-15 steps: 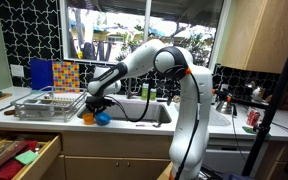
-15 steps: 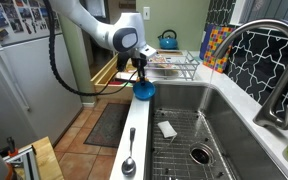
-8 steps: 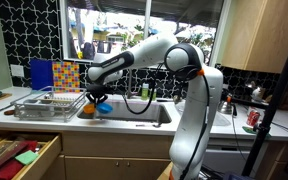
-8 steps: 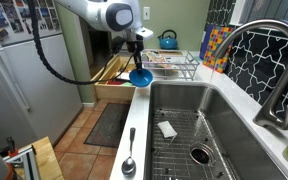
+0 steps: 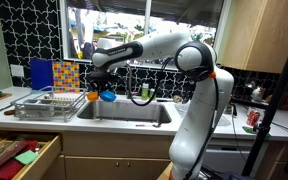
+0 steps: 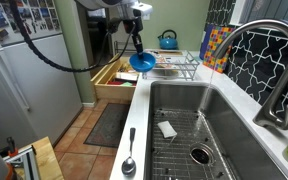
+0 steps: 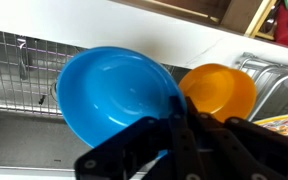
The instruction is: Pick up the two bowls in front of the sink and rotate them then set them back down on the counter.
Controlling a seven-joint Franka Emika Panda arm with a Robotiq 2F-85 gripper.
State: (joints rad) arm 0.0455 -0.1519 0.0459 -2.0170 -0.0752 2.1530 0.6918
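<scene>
The pincer (image 5: 101, 91) is closed narrow on the touching rims of the blue bowl (image 5: 109, 96) and the orange bowl (image 5: 91, 96), and holds both in the air. In the wrist view the dark fingers (image 7: 174, 135) come up from the bottom edge and meet where the blue bowl (image 7: 114, 95) overlaps the orange bowl (image 7: 222, 92). Both bowls are tipped so that their hollow insides face the camera.

In an exterior view the arm reaches out level toward the window side, and the two bowls hang side by side under the pincer. They are clear of the pale worktop (image 5: 44, 121), near the corner of the sink (image 5: 144, 113) and just beside the wire dish rack (image 5: 48, 104). In an exterior view the pincer (image 6: 137, 47) points down with the blue bowl (image 6: 141, 62) below it, above the narrow worktop (image 6: 140, 110) strip along the stainless sink (image 6: 231, 115). The orange bowl cannot be made out there. A spoon (image 6: 129, 162) lies on that strip, well apart from the bowls.
</scene>
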